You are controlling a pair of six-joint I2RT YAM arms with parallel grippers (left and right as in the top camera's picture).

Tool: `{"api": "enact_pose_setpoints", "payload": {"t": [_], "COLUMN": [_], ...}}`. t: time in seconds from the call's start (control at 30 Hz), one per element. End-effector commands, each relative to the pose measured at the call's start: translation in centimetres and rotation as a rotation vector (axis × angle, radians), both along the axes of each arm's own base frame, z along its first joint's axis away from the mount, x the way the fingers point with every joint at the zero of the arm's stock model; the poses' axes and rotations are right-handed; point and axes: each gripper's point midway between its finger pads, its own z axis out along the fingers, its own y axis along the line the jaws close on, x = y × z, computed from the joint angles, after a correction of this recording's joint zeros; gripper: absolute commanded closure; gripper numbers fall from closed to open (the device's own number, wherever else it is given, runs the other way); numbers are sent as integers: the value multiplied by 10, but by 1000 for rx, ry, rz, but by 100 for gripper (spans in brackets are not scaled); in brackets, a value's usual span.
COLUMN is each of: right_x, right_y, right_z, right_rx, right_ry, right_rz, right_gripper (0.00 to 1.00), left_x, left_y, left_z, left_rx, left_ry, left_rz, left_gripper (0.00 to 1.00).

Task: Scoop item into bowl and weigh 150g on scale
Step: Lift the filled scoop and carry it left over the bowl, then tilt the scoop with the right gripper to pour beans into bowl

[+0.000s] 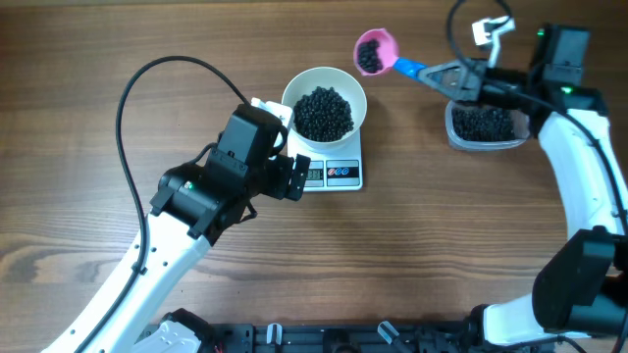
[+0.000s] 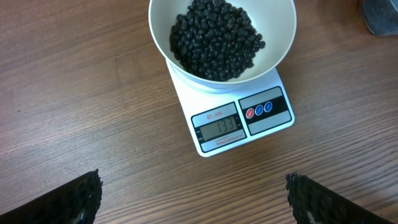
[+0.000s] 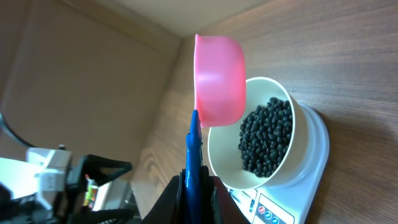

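The white bowl sits on the scale and holds a pile of black beads, the item. The left wrist view shows the bowl, its beads and the scale, whose display reads 133. My right gripper is shut on the blue handle of a pink scoop. The scoop holds some beads and hangs just beyond the bowl's far right rim. My left gripper stands wide open over bare table in front of the scale, nothing between its fingers.
A clear plastic tub with more black beads stands at the right, under my right arm. A black cable loops over the table at the left. The left arm lies just left of the scale.
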Motion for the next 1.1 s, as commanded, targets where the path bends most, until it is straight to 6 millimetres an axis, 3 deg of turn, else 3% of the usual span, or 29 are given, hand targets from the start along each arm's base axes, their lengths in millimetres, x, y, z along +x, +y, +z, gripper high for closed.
{"api": "enact_pose_setpoints", "payload": {"t": [0.0,0.33,0.63,1.07], "right_x": [8,8,15,4], "right_y": [13,59,67,93], "right_z": [-17,-48,-71,-72], "right_rx": [-117,-518,-902,-988], "right_ry": [-32,-357,-508,-664], "right_rz": [-11,152,192,344], "right_gripper": [96,96,96,96], "left_x": [0,0,0,0], "left_y": [0,0,0,0], "left_z": [-2,-2,-2,-2], "left_rx": [5,5,5,5], "left_ry": [4,5,5,4], "left_rz": [-13,-13,-13,-13], "left_gripper": [0,0,0,0]}}
